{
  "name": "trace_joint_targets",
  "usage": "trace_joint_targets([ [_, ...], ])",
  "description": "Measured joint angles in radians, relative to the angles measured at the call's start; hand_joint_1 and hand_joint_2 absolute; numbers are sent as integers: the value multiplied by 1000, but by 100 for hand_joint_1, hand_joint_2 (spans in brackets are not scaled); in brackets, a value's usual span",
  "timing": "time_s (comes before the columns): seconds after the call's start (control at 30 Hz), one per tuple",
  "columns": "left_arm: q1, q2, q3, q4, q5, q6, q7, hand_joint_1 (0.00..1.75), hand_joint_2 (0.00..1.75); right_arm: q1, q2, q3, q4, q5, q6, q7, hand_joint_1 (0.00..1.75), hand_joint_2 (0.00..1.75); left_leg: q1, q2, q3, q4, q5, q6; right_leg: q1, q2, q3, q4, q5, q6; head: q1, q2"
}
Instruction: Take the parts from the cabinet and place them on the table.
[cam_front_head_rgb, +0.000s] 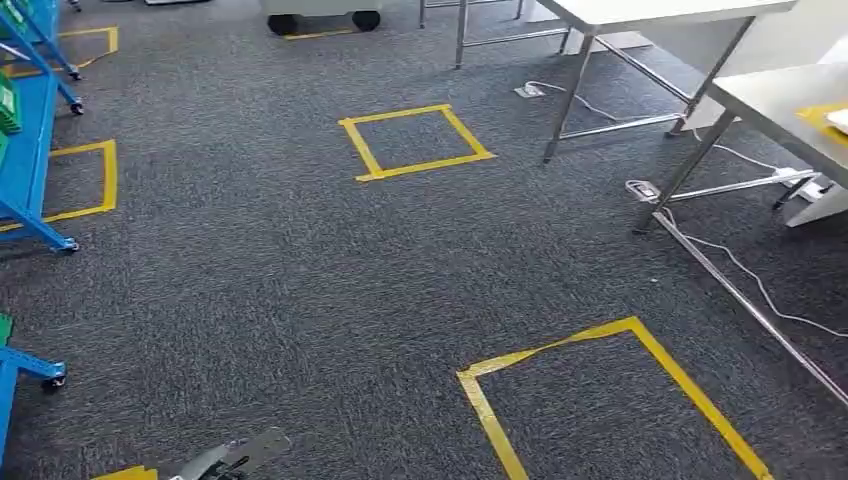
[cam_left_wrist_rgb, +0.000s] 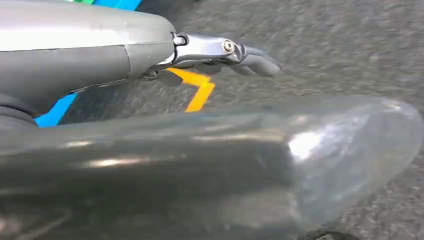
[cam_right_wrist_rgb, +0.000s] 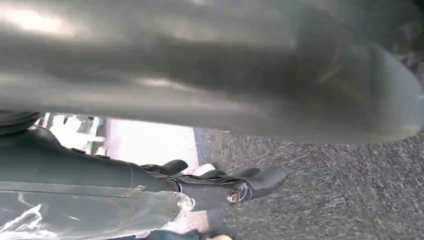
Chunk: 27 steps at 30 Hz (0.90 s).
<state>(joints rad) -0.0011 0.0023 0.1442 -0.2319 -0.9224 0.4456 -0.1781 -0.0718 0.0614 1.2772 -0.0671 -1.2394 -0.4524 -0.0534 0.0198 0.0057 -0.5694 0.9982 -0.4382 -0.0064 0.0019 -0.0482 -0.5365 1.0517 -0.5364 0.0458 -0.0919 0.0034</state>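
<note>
A: Step in hand?

B: Walking stage, by the look. Carpet floor (cam_front_head_rgb: 300, 280) with yellow tape squares (cam_front_head_rgb: 415, 142) ahead, blue cabinet (cam_front_head_rgb: 30, 150) at its left edge, counter (cam_front_head_rgb: 780, 100) at the right.

A: And the parts?

B: Not made out; just something green (cam_front_head_rgb: 8, 100) on a cabinet shelf.

A: Fingers?

B: Left hand (cam_left_wrist_rgb: 220, 52): stretched out, holding nothing. Right hand (cam_right_wrist_rgb: 235, 185): loose, seemingly empty too.

A: Next?

B: Probably turning toward the cabinet, closing in, then reaching to a shelf.
</note>
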Motion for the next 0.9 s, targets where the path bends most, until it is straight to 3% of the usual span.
trace_joint_targets([
  [0.03, -4, 0, 0, 0, 0, 0, -1, 0, 0, 3, 0, 0, 0, 0, 0, -2, 0, 0, 0, -10, -3, 0, 3, 5, -1, 27, -31, 72, -45, 2, 0, 0],
  [0.07, -6, 1, 0, 0, 0, 0, -1, 0, 0, 5, 0, 1, 0, -2, 0, -1, 0, 0, -1, -23, -7, 0, 4, 8, -1, 39, -72, 163, -88, 3, 0, 0],
  [0.1, -7, 2, 0, 0, 0, 0, -1, 0, 0, 6, 0, 2, 0, -2, 0, -1, 0, 0, -3, -38, -9, 0, 6, 10, -1, 44, -111, 241, -117, 1, 0, 0],
  [0.13, -5, 2, 1, 0, 0, 0, -1, 0, 0, 6, 0, 2, 0, -3, 2, -1, 0, 0, -5, -51, -10, 0, 6, 11, -1, 46, -128, 271, -118, -1, 0, 0],
  [0.17, -2, 2, 1, 0, 1, 0, -1, 0, 0, 6, 0, 3, 0, -3, 1, -1, 0, 0, -5, -65, -10, 0, 7, 11, -1, 47, -121, 252, -94, -5, -1, 0],
  [0.23, -1, 2, 2, 0, 2, 0, -1, 0, 0, 5, 0, 3, 0, -2, 1, -1, 0, 0, -6, -95, -8, 0, 9, 9, -1, 63, -57, 111, -6, -14, 0, 0],
  [0.27, -1, 2, 2, 0, 2, -1, -1, 0, 0, 5, 0, 3, 0, 0, 1, -1, 0, 0, -4, -111, -8, 0, 10, 7, -1, 101, -12, 13, 43, -22, 0, 0],
  [0.3, -2, 0, 2, 0, 4, -2, -1, 0, 0, 6, 0, 3, 0, 2, 1, -1, 0, 0, -4, -122, -11, 1, 12, 2, -3, 159, 8, -36, 48, -29, -1, 0],
  [0.37, 0, 0, 3, 0, 11, -4, 1, 0, 0, 4, 0, 4, 0, 5, 2, -9, 0, 0, 2, -143, -21, 4, 17, -10, 0, 138, 13, -43, 49, -20, -2, 0],
  [0.43, 9, 0, 10, 5, 19, -10, 2, 0, 0, 1, 0, 7, 0, 12, 2, -9, 0, 0, 7, -166, -27, -5, 27, -28, 5, 118, 16, -44, 54, -26, -2, 0],
  [0.47, 11, 0, 17, 8, 23, -11, 2, 0, 0, 0, 0, 12, 0, 16, 2, -8, 0, 0, 8, -146, -30, 2, 21, -28, -5, 99, 22, -62, 64, -32, -2, 0],
  [0.5, 14, -4, 19, 9, 25, -12, 3, 0, 0, 1, 0, 14, 0, 18, 1, -6, 0, 0, -3, -73, -43, 27, -2, -30, -1, 86, 25, -68, 67, -37, -5, 0],
  [0.53, 12, -6, 19, 10, 27, -16, 5, 0, 0, 4, 0, 16, 0, 19, 2, -6, 0, 0, -5, -39, -72, 83, -42, -33, 1, 69, 25, -69, 68, -42, -8, 0],
  [0.6, 8, -7, 23, 11, 42, -30, 16, 0, 0, 6, 0, 22, 0, 24, 2, -6, 0, 0, -4, -19, -146, 238, -113, -40, 5, 32, 22, -68, 67, -45, -8, 0],
  [0.63, 9, -8, 29, 14, 59, -48, 31, 0, 0, 5, 0, 23, 0, 28, 2, -6, 0, 0, -4, -18, -168, 290, -126, -43, 5, 14, 21, -68, 66, -45, -8, 0],
  [0.67, 11, -10, 40, 17, 75, -73, 53, 0, 0, 5, 0, 27, -1, 35, 2, -6, 0, 0, -4, -18, -162, 286, -111, -44, 5, -1, 21, -68, 66, -45, -8, 0],
  [0.7, 14, -13, 53, 19, 86, -99, 75, 0, 0, 3, 0, 31, -3, 41, 2, -6, 0, 0, -4, -15, -137, 244, -81, -44, 5, -14, 21, -68, 66, -44, -8, 0],
  [0.73, 16, -15, 62, 21, 91, -117, 99, 0, 0, 1, 0, 36, -6, 47, 2, -6, 0, 0, -4, -6, -91, 166, -40, -43, 5, -27, 22, -68, 65, -43, -8, 0],
  [0.77, 17, -19, 71, 23, 97, -127, 112, 0, 0, 0, 1, 40, -8, 51, 2, -6, 0, 0, -4, 20, -41, 81, -7, -42, 5, -38, 25, -67, 62, -39, -9, 0],
  [0.8, 16, -26, 76, 24, 102, -135, 122, 0, 0, -1, 0, 46, -10, 55, 1, -6, 0, 0, -7, 92, 3, 16, 3, -42, 13, -48, 27, -65, 59, -34, -10, 0],
  [0.83, 11, -30, 82, 24, 108, -140, 131, 0, 0, -1, 0, 48, -11, 57, 1, -6, 0, 0, -11, 84, 7, -5, -2, -29, 21, -58, 14, -52, 48, -26, -11, 0],
  [0.87, 12, -37, 90, 25, 112, -143, 132, 0, 0, -4, 0, 51, -11, 58, 1, -8, 0, 0, -11, 69, 4, -2, -2, -19, 22, -71, 21, -56, 48, -24, -1, 0],
  [0.9, 15, -40, 96, 26, 114, -145, 136, 0, 0, -7, 0, 54, -13, 60, 1, -7, 0, 0, -13, 59, 4, -2, -4, -16, 21, -82, 25, -58, 45, -21, -1, 0],
])
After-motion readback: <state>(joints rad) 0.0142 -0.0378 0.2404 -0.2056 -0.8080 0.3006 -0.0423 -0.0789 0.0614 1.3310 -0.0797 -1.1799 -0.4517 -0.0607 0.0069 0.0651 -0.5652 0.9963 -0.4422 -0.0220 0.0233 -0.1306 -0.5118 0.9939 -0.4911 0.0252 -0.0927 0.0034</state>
